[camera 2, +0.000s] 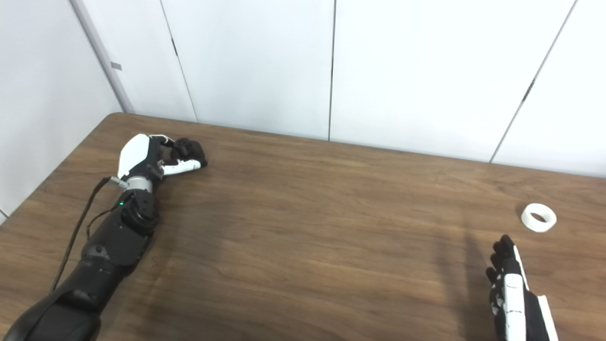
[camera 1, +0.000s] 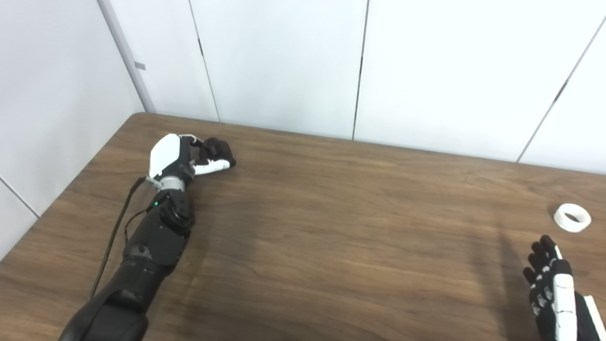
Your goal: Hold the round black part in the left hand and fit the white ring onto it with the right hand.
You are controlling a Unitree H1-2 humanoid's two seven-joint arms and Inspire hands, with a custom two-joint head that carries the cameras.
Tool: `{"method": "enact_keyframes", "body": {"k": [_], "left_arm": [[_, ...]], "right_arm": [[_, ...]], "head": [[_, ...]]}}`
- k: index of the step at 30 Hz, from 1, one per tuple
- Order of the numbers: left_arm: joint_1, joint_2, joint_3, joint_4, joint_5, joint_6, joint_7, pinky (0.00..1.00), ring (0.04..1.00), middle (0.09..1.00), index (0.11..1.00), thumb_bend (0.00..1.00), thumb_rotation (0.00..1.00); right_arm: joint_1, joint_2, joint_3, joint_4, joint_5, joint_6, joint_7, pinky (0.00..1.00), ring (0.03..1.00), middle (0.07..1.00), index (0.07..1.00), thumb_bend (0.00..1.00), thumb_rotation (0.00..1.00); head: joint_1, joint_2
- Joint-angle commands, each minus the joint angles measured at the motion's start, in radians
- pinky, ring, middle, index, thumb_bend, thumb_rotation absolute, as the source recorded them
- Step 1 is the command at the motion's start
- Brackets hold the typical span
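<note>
Far left on the wooden table, my left hand has its fingers curled around the round black part, which rests low at the tabletop and is partly hidden by the fingers. The white ring lies flat on the table at the right, nothing touching it. My right hand hovers near the bottom right corner, a short way in front of the ring, fingers stretched out and holding nothing. The ring and the right hand also show in the right eye view.
White wall panels close off the back and left sides of the table. A thin black cable runs along my left forearm. The table's back left corner is close to the left hand.
</note>
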Motion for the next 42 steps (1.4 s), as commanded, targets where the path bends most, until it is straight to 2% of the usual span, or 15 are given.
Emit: {"method": "enact_keyframes", "body": {"k": [1, 13, 19, 22, 25, 33, 42], "left_arm": [[-0.036, 0.032, 0.006, -0.015, 0.009, -0.026, 0.032, 1.00, 0.884, 0.762, 0.482, 0.52, 0.05], [-0.014, 0.034, 0.005, -0.051, 0.007, -0.016, 0.011, 0.98, 0.867, 0.764, 0.483, 0.52, 0.05], [0.055, 0.022, -0.016, -0.228, 0.035, 0.009, -0.020, 0.95, 0.889, 0.768, 0.484, 0.52, 0.05], [0.090, 0.021, -0.049, -0.325, 0.077, 0.011, -0.040, 0.98, 0.866, 0.757, 0.485, 0.52, 0.05], [0.124, 0.018, -0.082, -0.429, 0.117, 0.024, -0.078, 1.00, 0.860, 0.765, 0.484, 0.52, 0.05], [0.205, -0.032, -0.153, -0.694, 0.200, 0.065, -0.193, 1.00, 0.883, 0.785, 0.484, 0.52, 0.06], [0.270, -0.094, -0.248, -0.880, 0.271, 0.059, -0.348, 1.00, 0.885, 0.792, 0.484, 0.52, 0.06]], "right_arm": [[0.036, -0.020, -0.002, -0.035, 0.004, -0.016, 0.003, 1.00, 1.000, 0.994, 0.999, 0.32, 1.00], [0.036, -0.018, -0.002, -0.035, 0.002, -0.018, 0.001, 1.00, 1.000, 0.987, 0.994, 0.32, 1.00], [0.034, -0.019, 0.006, -0.031, -0.015, -0.021, 0.002, 1.00, 1.000, 0.980, 0.992, 0.32, 1.00], [0.034, -0.011, 0.005, -0.033, -0.012, -0.019, -0.003, 1.00, 1.000, 0.979, 0.989, 0.33, 1.00], [0.036, -0.009, 0.005, -0.031, -0.012, -0.025, -0.004, 1.00, 1.000, 0.980, 0.987, 0.32, 1.00], [0.035, -0.006, 0.016, -0.024, -0.035, -0.033, -0.008, 1.00, 0.987, 0.975, 0.990, 0.35, 1.00], [0.040, 0.003, 0.027, -0.007, -0.053, -0.045, -0.021, 1.00, 0.969, 0.957, 0.975, 0.40, 1.00]], "head": [[0.000, 0.002], [-0.011, 0.006], [-0.025, 0.008], [-0.032, 0.010], [-0.037, 0.012], [-0.073, 0.023], [-0.148, 0.040]]}}
